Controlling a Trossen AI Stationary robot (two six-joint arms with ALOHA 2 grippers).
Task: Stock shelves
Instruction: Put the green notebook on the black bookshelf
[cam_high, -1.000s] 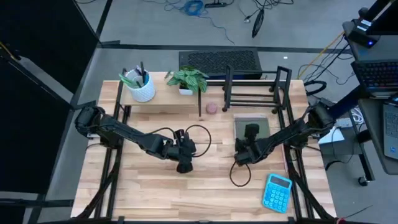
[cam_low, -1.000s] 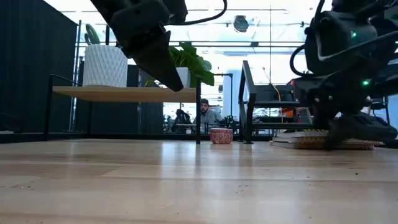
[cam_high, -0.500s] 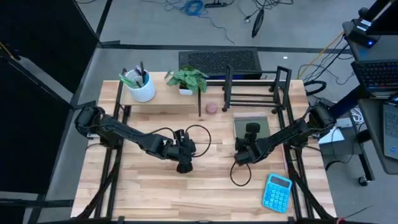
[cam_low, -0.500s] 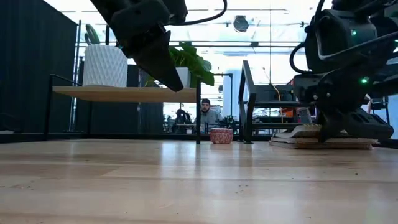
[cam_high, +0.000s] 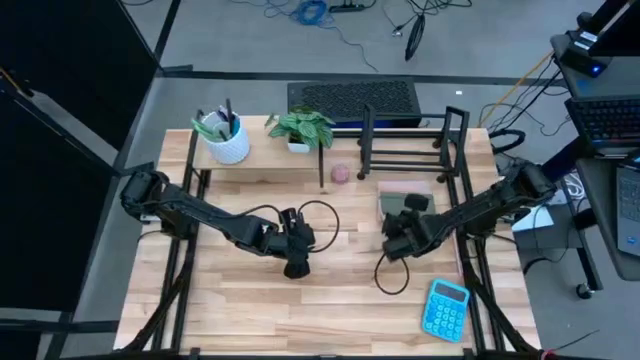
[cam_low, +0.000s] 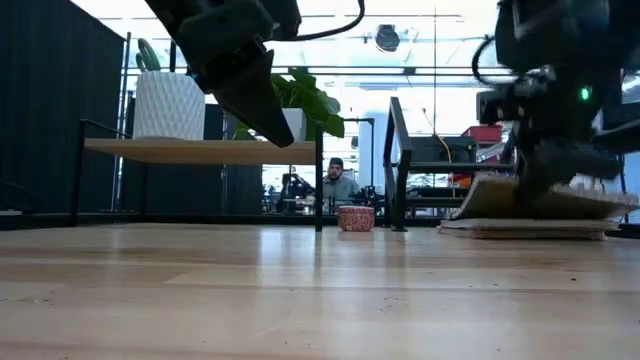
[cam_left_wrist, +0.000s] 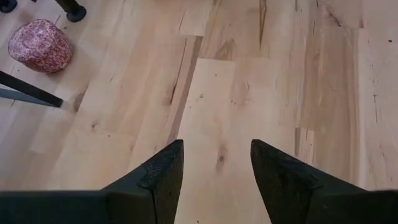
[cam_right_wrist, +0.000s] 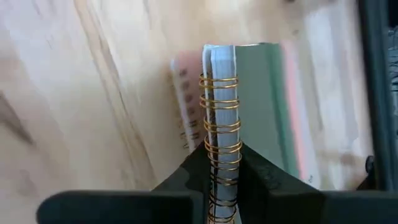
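Observation:
A green spiral-bound notebook (cam_high: 406, 203) is tilted up off a pink notebook (cam_high: 405, 188) that lies flat on the table in front of the black wire rack (cam_high: 405, 150). My right gripper (cam_right_wrist: 222, 163) is shut on the green one. The pale-wood riser shelf (cam_high: 265, 158) stands at the far left. It carries a white pot with pens (cam_high: 225, 142) and a potted plant (cam_high: 300, 128). My left gripper (cam_left_wrist: 216, 165) hangs open above bare table near the middle, holding nothing. My right gripper pinches the green notebook's wire-bound edge (cam_right_wrist: 221, 140) between its two fingers, one on each cover. The fingers slant down from the table's right side. That edge is raised and the notebook (cam_low: 545, 195) is tilted above the pink one; whether its lower edge rests there I cannot tell.
A small red-patterned bowl (cam_high: 340, 173) sits between the riser and the rack. A blue calculator (cam_high: 445, 308) lies near the front right edge. A black mesh tray (cam_high: 350, 97) stands behind the shelves. Bare wood stretches across the table's near half.
My right gripper has risen and drawn a little to the right with the green notebook's wire-bound edge. The notebook, flat a second ago, now stands tilted, and the pink notebook beneath it has come into view.

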